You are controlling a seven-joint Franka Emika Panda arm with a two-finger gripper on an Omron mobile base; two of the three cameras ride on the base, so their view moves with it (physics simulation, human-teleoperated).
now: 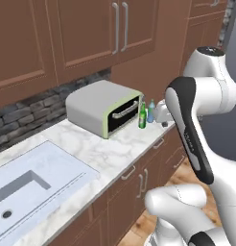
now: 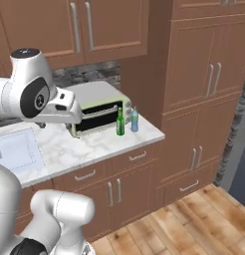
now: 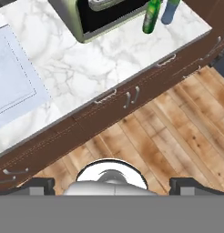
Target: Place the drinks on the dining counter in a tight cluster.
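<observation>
A marble worktop (image 1: 96, 151) runs beneath brown wall cabinets (image 1: 67, 33) in the left base view, where a slim green bottle (image 1: 142, 116) and a small pale-blue bottle (image 1: 151, 111) stand just beside a grey toaster oven (image 1: 103, 108), past a sink (image 1: 24, 185); the white arm bends in front, its hand partly hidden. The right base view adds tall cupboards (image 2: 204, 94) and wooden floor (image 2: 194, 219), with both bottles near the worktop's end. In the hand view the gripper (image 3: 112, 185) points down over the floor, fingers (image 3: 38, 186) spread wide and holding nothing.
</observation>
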